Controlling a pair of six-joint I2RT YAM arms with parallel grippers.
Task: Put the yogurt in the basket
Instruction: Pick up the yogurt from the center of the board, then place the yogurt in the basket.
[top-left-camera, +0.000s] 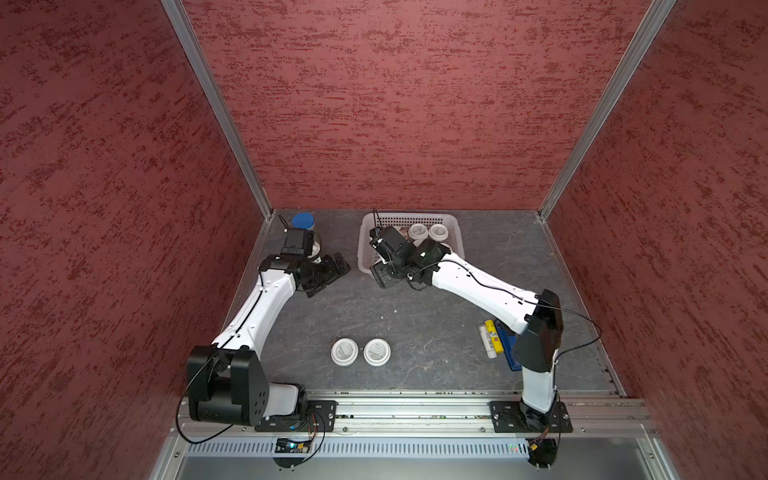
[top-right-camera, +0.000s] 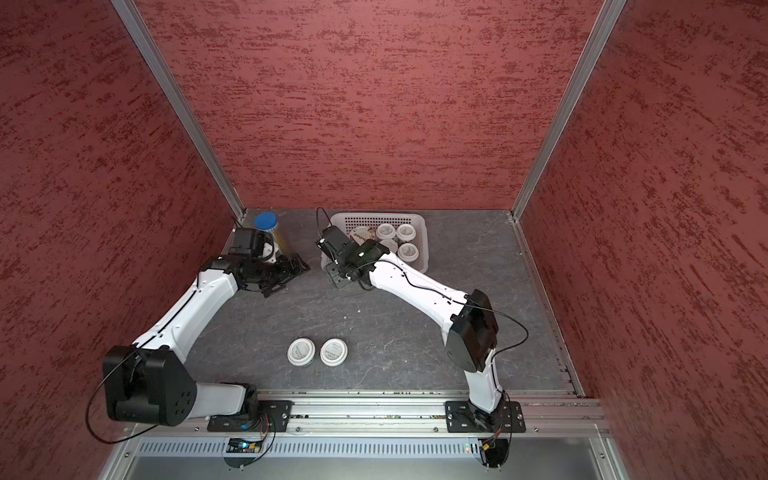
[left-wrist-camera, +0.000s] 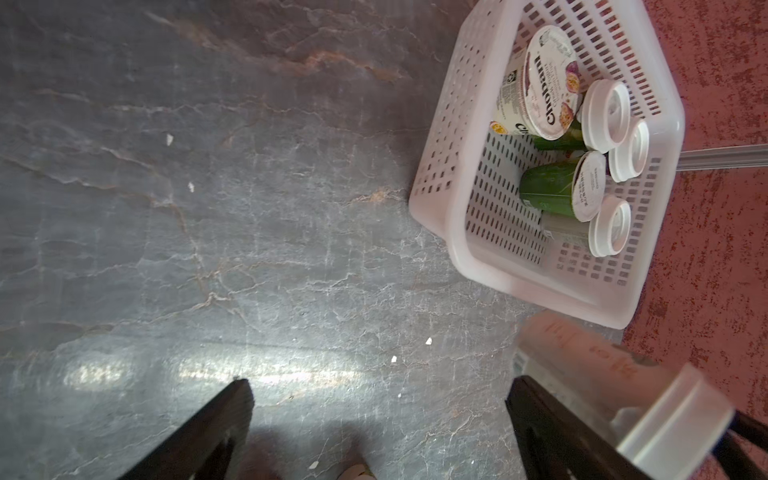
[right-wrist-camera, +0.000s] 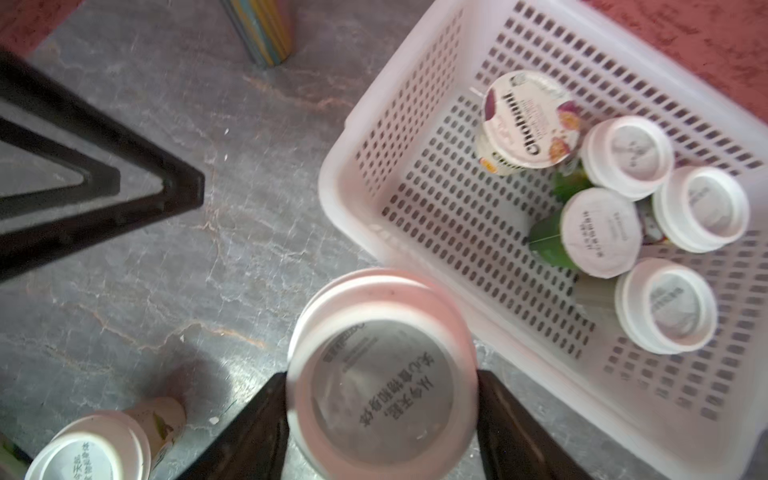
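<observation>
yogurt cup (right-wrist-camera: 382, 390), pinched by its sides in the right pincer (right-wrist-camera: 381, 376), hangs at the basket (right-wrist-camera: 336, 174) corner rather than over its floor, so i reckon letting go here could bounce it off the rim onto the tabletop (right-wrist-camera: 166, 291).

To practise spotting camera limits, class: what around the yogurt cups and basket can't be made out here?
- Held cup: blurred in the left wrist view.
- Print on the two loose cups: too small in both top views.
- Blue object: mostly under the right arm in a top view.
</observation>
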